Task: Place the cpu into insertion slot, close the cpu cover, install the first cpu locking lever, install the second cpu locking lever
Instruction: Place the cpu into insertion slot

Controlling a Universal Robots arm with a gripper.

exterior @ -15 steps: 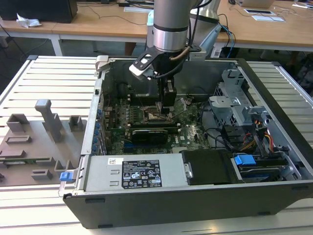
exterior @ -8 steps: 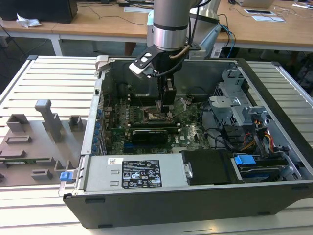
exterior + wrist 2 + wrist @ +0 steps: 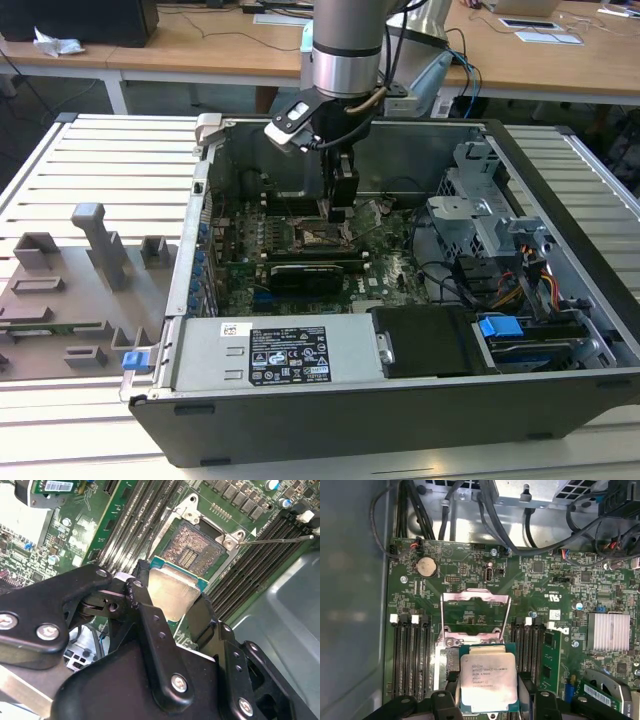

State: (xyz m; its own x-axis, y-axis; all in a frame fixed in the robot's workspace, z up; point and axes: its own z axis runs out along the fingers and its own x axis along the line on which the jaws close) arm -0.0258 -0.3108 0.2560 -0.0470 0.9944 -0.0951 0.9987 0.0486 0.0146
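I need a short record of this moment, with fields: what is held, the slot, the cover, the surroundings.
held: the cpu, clamped between the jaws, metal top showing in both wrist views
slot: the insertion slot is empty, contacts bare
cpu position: close by the slot, not seated in it
cover: the cpu cover stands swung open
surroundings: open computer case; the arm reaches down over the motherboard

bright, even light washes the pale worktop (image 3: 110,150) at 9 o'clock of the open case (image 3: 400,420) in the exterior view; the case interior sits in softer shade. in the second wrist view the cpu (image 3: 172,592) lid glares warm white.
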